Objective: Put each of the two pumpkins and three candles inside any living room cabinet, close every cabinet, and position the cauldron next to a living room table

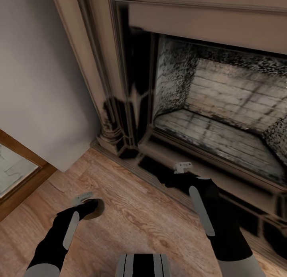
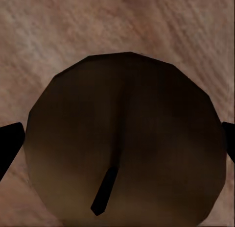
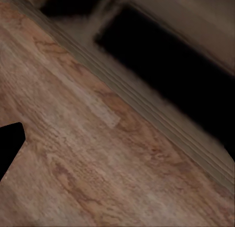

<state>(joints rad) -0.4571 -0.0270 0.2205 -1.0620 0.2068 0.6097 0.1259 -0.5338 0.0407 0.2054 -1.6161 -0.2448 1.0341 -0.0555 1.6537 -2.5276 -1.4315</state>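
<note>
A stubby brown candle (image 1: 97, 209) with a dark wick stands on the wooden floor (image 1: 131, 213) just under my left gripper (image 1: 84, 199). In the left wrist view I look straight down on the candle (image 2: 127, 138). The dark fingertips (image 2: 11, 143) stand wide apart on either side of it, so the gripper is open around it. My right gripper (image 1: 183, 167) hovers open over the floor beside the dark base of the fireplace, with nothing between its fingers. The pumpkins, the cabinet and the cauldron are out of view.
An ornate fireplace surround (image 1: 115, 121) with a brick-lined firebox (image 1: 223, 109) rises ahead and to the right. A pale wall (image 1: 40, 77) stands on the left, with a wood-framed panel (image 1: 24, 177) low at the left edge. Open floor lies between my arms.
</note>
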